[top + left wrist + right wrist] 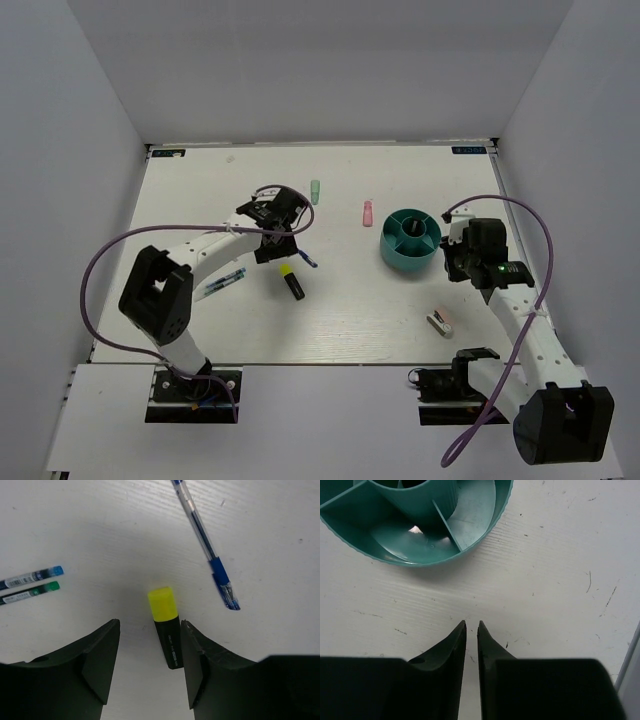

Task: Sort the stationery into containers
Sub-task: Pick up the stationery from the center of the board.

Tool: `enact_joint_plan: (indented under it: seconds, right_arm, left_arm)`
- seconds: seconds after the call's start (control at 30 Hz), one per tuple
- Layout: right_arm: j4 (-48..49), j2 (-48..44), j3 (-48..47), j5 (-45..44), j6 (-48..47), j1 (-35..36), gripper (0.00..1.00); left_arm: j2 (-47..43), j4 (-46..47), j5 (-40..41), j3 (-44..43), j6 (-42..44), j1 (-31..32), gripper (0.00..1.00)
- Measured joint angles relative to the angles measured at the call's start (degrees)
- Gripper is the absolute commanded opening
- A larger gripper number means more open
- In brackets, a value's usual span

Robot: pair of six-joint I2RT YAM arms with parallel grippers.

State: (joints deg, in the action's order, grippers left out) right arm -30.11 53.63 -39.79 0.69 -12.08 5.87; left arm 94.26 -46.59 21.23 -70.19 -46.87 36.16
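The left end effector (150, 625) is part open, and the black-yellow highlighter (165, 628) lies flat on the table (100, 530) in the gap between its fingers (100, 660), much closer to the finger on the right of the wrist view than to the other. The highlighter's long axis runs almost straight out from the end effector, with the yellow cap pointing away and the black body towards the wrist. Small pale print runs along the body, too small to read. Ahead and to the right lies the blue pen (206, 547), slanted, with its blue grip and tip towards the end effector. Off to the left lie two thin refills (30, 585), one blue-ended and one green-ended, whose white labels are illegible. The right end effector (471, 625) is pinched to a thin slit with nothing in it, and the teal organiser (420, 530) stands upright just ahead and to its left, dividers showing. From above, the pink-white block (440, 321) lies behind the right end effector, near the arm bases.
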Motion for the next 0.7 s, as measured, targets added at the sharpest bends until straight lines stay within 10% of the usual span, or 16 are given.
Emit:
enact_joint_plan:
  seconds: [0.7]
  right_arm:
    - [0.04, -0.02, 0.00, -0.28, -0.15, -0.02, 0.25]
  left_arm:
    - [10.49, 0.33, -9.97, 0.20, -6.38, -1.88, 0.67]
